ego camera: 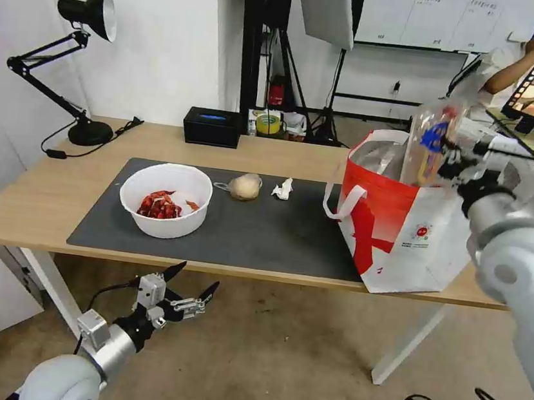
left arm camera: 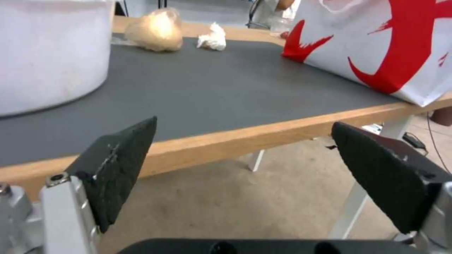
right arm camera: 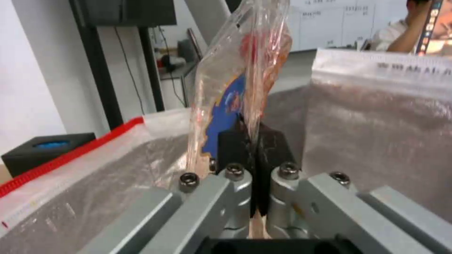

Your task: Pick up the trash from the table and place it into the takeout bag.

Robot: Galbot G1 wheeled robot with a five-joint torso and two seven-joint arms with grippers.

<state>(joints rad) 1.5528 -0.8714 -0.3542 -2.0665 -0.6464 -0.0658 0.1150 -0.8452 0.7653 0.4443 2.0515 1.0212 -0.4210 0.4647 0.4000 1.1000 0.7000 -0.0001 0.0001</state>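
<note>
- right gripper (ego camera: 456, 166) clamped on the clear plastic bag (ego camera: 431, 142), holding it upright over the open mouth of the takeout bag (ego camera: 399, 236); in the right wrist view the black pads (right arm camera: 271, 141) pinch the plastic bag's (right arm camera: 240, 77) edge, foil lining (right arm camera: 367, 120) just behind
- takeout bag stands at the right end of the table (ego camera: 19, 208), partly on the dark grey mat (ego camera: 263, 232)
- white bowl (ego camera: 165, 198) with red scraps sits on the mat's left part
- beige wrapped lump (ego camera: 244, 186) and crumpled tissue (ego camera: 282, 189) lie near each other at the mat's far edge, apart
- left gripper (ego camera: 190, 288) hangs just in front of the table's front edge, jaws spread wide, holding nothing; fingers (left arm camera: 118, 165) frame the mat in the left wrist view
- black tissue box (ego camera: 212, 126) and desk lamp (ego camera: 76, 60) at the far side of the table
</note>
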